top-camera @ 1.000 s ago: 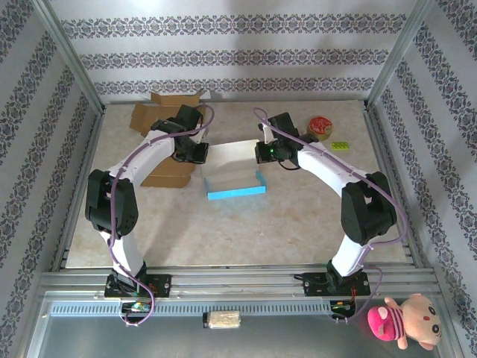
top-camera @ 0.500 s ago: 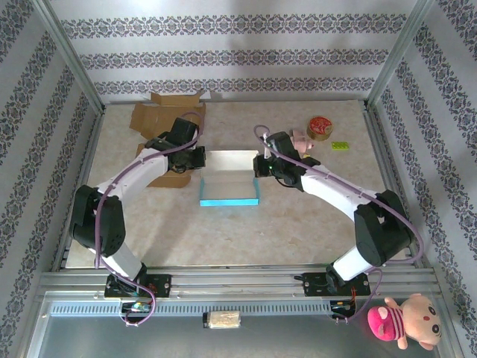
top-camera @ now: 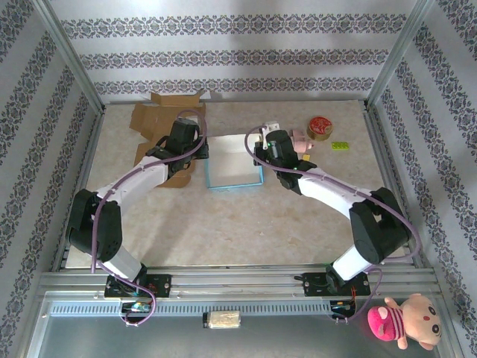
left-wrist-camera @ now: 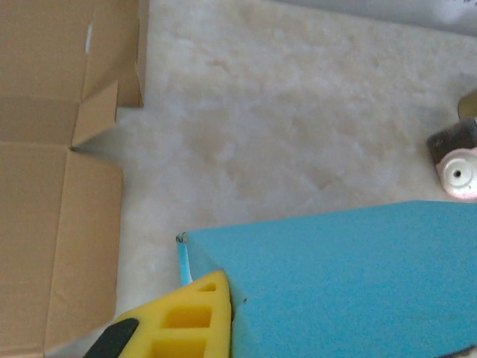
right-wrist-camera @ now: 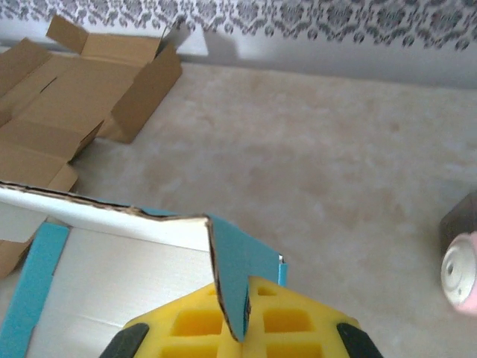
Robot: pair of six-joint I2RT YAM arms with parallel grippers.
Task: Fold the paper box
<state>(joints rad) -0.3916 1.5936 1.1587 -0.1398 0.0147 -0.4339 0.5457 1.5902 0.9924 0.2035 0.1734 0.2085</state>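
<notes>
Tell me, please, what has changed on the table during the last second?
The box moved away from the arm bases, toward the far wall. The left gripper and right gripper went with it, shut on its side walls. The cardboard, tape roll and green block stayed in place.

Bright even light, soft shadows, slight blur

The paper box [top-camera: 233,162] now sits higher in the top view, closer to the back wall. Blue walls stand on three of its sides, as they did before. The left gripper [top-camera: 198,153] and right gripper [top-camera: 258,154] reach farther up the frame with it, and both elbows are lower.
</notes>
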